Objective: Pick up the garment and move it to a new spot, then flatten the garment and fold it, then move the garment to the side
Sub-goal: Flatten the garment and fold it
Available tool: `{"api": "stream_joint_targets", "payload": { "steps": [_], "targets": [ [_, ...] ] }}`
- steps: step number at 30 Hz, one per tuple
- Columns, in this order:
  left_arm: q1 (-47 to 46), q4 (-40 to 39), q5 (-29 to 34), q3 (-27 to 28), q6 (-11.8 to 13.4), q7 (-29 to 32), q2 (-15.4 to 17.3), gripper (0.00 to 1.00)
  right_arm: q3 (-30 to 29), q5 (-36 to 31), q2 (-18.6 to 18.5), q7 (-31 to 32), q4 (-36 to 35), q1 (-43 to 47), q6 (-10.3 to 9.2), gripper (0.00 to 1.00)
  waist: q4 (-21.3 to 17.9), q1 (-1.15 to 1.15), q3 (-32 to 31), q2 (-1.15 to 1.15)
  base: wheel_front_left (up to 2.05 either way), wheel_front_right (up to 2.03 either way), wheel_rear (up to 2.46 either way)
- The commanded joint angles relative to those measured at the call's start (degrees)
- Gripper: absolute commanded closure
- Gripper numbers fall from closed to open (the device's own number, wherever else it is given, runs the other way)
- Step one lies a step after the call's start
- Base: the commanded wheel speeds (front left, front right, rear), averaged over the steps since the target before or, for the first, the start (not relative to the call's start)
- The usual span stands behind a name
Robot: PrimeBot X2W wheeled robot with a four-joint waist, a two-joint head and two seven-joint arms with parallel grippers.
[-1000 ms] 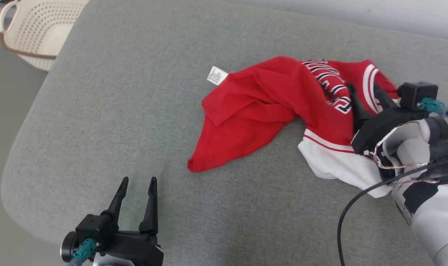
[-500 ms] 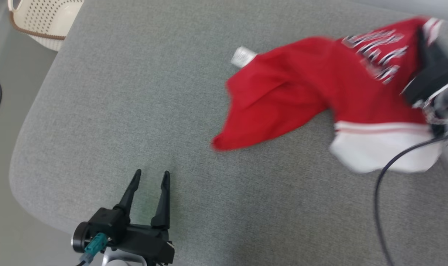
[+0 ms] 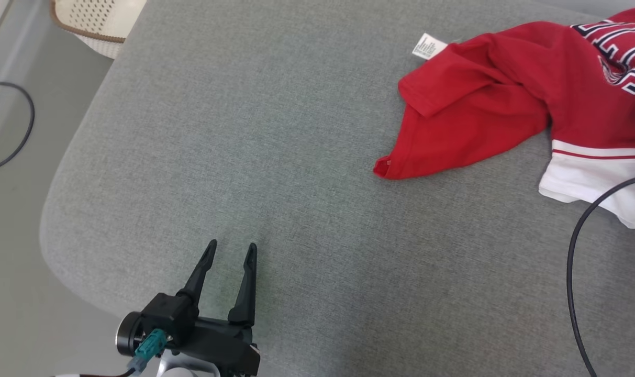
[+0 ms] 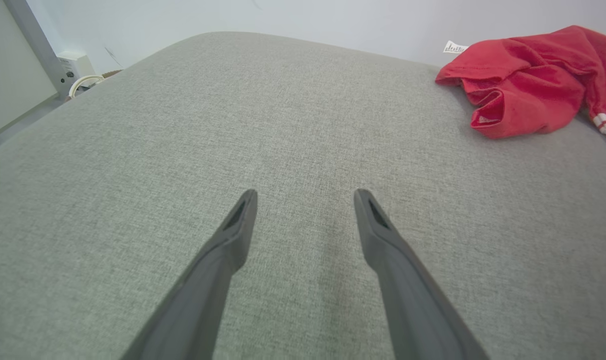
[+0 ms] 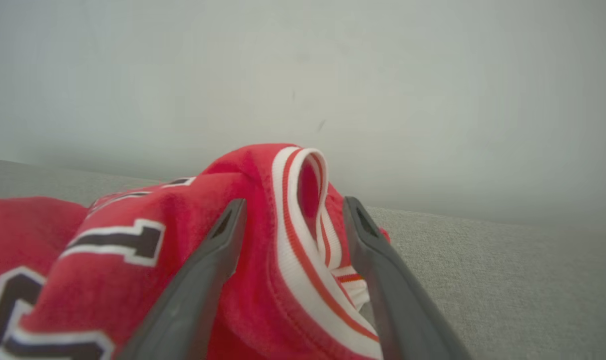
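The garment [image 3: 479,115] is a red jersey with white trim and black-and-white lettering, lying crumpled at the upper right of the head view. It shows at the far right in the left wrist view [image 4: 527,95]. My right gripper [image 5: 294,201] is open, its two fingers standing either side of a raised fold of the white-and-red trim [image 5: 303,210]. My left gripper [image 3: 232,245] is open with nothing between its fingers, low over the cushion near its front edge, well left of the garment. In its own view the left gripper [image 4: 305,192] points across bare fabric.
The grey cushion [image 3: 244,131] carries everything and rounds off at its left and front edges. A white perforated basket [image 3: 95,21] stands off its far left corner. One black cable [image 3: 13,131] loops on the floor and another [image 3: 574,262] crosses the right side.
The head camera has swung left, so the garment now sits further right in the picture. The right gripper lifted the garment briefly, and the garment lies down again. The left gripper has held still.
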Motion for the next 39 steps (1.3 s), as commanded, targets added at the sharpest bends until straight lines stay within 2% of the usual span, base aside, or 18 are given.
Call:
{"api": "stream_joint_targets", "payload": {
  "steps": [1, 8, 14, 19, 22, 26, 39],
  "targets": [
    [0.80, 0.22, 0.06, 0.00, 0.06, -0.18, -0.01, 0.00, -0.31, -0.31, 0.15, -0.26, -0.34, 0.75, 0.00, 0.00, -0.87, 0.00, -0.78, 0.00, 0.00, 0.00, 0.00],
    [2.64, 0.54, 1.22, 2.16, -0.53, -0.18, 0.00, 0.00, -7.76, -0.69, 1.59, -0.29, -14.21, 12.07, 0.00, 0.00, -5.84, 0.00, -4.02, 0.00, 0.00, 0.00, 0.00],
    [3.86, 1.48, 2.98, 3.80, -1.97, -0.18, 0.04, 0.00, -14.09, -1.29, 5.10, -0.23, -25.20, 26.16, 0.00, 0.00, -10.36, 0.00, -7.45, 0.00, 0.00, 0.00, 0.00],
    [4.49, 1.64, 3.53, 4.12, -2.43, -0.18, 0.01, 0.00, -17.02, -2.42, 8.20, -0.24, -31.11, 35.77, 0.00, 0.00, -12.10, 0.00, -9.17, 0.00, 0.00, 0.00, 0.00],
    [5.48, 1.88, 3.30, 3.94, -2.75, -0.18, 0.03, 0.00, -16.68, -2.93, 9.98, -0.23, -33.95, 40.22, 0.00, 0.00, -12.41, 0.00, -9.58, 0.00, 0.00, 0.00, 0.00],
    [6.38, 2.34, 3.04, 3.84, -2.89, -0.18, 0.02, 0.00, -13.45, -2.72, 11.99, -0.23, -36.53, 44.96, 0.00, 0.00, -12.51, 0.00, -9.85, 0.00, 0.00, 0.00, 0.00],
    [6.39, 2.34, 2.35, 3.89, -2.67, -0.18, 0.01, 0.00, -9.86, -0.87, 14.11, -0.24, -36.32, 43.35, 0.00, 0.00, -11.14, 0.00, -9.03, 0.00, 0.00, 0.00, 0.00]
  ]
}}
